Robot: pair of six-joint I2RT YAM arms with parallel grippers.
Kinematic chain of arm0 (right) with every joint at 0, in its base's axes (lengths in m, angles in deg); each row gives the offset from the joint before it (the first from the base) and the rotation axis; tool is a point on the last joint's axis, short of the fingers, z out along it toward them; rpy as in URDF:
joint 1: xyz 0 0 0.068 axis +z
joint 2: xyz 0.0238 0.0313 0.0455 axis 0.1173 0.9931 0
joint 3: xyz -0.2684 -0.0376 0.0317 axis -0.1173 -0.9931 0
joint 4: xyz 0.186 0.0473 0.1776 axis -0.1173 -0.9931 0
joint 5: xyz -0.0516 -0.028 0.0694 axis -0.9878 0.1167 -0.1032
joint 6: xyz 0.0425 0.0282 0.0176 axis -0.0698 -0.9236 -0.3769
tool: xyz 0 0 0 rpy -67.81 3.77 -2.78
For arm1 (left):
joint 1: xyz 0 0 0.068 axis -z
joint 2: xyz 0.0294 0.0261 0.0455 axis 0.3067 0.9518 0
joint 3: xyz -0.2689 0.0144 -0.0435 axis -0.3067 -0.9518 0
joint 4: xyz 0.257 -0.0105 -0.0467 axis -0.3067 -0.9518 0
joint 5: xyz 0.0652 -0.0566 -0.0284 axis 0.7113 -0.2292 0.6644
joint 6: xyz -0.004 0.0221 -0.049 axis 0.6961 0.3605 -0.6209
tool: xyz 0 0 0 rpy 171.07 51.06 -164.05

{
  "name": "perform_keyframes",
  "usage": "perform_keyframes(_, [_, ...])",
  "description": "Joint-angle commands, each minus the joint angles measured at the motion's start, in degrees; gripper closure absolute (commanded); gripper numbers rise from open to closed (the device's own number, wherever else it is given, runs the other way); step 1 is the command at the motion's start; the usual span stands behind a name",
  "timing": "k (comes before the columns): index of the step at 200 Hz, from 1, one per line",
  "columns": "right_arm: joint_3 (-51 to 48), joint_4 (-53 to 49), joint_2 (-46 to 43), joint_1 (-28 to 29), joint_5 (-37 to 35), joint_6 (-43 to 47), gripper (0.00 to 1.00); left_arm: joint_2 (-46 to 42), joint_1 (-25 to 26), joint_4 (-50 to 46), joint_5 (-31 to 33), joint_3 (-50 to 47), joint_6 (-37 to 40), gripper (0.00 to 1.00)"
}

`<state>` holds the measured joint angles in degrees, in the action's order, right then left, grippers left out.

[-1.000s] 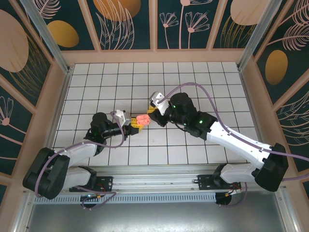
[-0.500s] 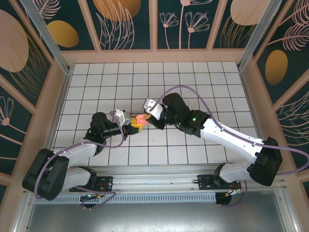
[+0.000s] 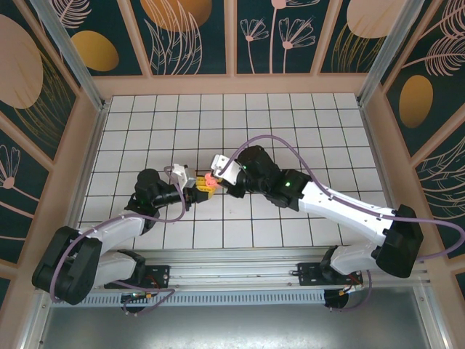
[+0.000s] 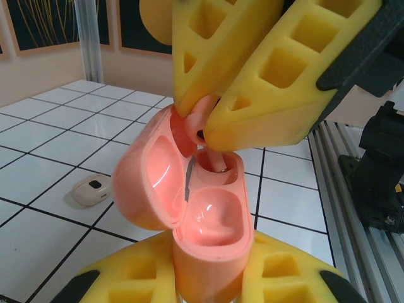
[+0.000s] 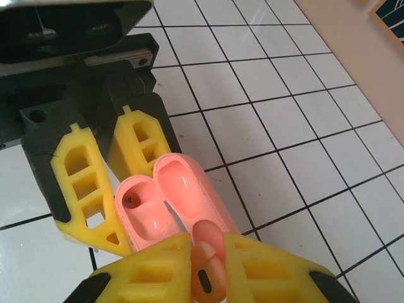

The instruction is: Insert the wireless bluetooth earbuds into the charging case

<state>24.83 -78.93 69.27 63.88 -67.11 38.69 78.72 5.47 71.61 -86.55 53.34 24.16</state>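
Salmon-pink charging case (image 4: 202,221) sits open, pinched in left gripper (image 4: 205,281) jaws. Right gripper (image 5: 206,249) jaws pinch one earbud (image 5: 205,237) at its socket mouth; insertion step, likely needs a straight push. Second earbud (image 4: 93,188) on table (image 4: 38,170), nine o'clock of case.

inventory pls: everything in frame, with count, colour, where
charging case: 1, salmon-pink, lid open, clamped in the left fingers
held earbud: 1, pale pink, pinched in the right fingers, stem at a case slot
loose earbud: 1, pale pink-white, lying on a tile beside the case
table: 1, white tiles, dark grid lines
left gripper: 1, yellow fingers, shut on the charging case
right gripper: 1, yellow fingers, shut on the held earbud
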Motion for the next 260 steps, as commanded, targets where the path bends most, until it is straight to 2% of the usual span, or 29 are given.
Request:
perform_keyframes(1, [2.26,-3.22,1.44,0.93,-1.72,1.74,0.83,-1.86,0.28,2.06,-1.07,1.77,-0.73,0.83])
perform_keyframes(58, [4.46,-5.14,2.09,1.30,5.88,-0.23,0.73,-1.65,0.31,2.27,-1.13,2.04,-1.17,0.82])
perform_keyframes(106, [5.22,-4.45,2.17,1.22,6.15,-1.54,0.65,-2.51,0.35,1.99,-0.85,1.85,-1.31,0.83])
perform_keyframes(141, [3.85,-1.40,-1.12,0.10,7.97,-5.10,0.60,-2.57,0.36,1.04,1.25,1.76,-1.14,0.83])
perform_keyframes(159, [2.97,0.16,-3.15,-2.46,12.37,-8.79,0.59,-1.95,0.39,0.91,2.33,1.76,-1.69,0.83])
perform_keyframes(190, [3.76,-0.11,-4.18,-9.66,25.31,-17.12,0.58,0.12,0.37,1.49,3.63,2.18,-3.94,0.83])
perform_keyframes(204, [4.11,-0.18,-4.02,-11.82,28.45,-20.17,0.58,0.80,0.40,0.94,4.08,2.63,-4.47,0.83])
perform_keyframes(231, [5.74,-2.28,-1.59,-12.56,29.86,-23.94,0.59,1.51,0.22,-4.66,10.80,5.27,-7.27,0.84])
perform_keyframes(260, [8.27,-3.01,2.61,-12.54,27.13,-31.99,0.62,1.98,-2.08,-14.19,17.57,10.17,-13.14,0.84])
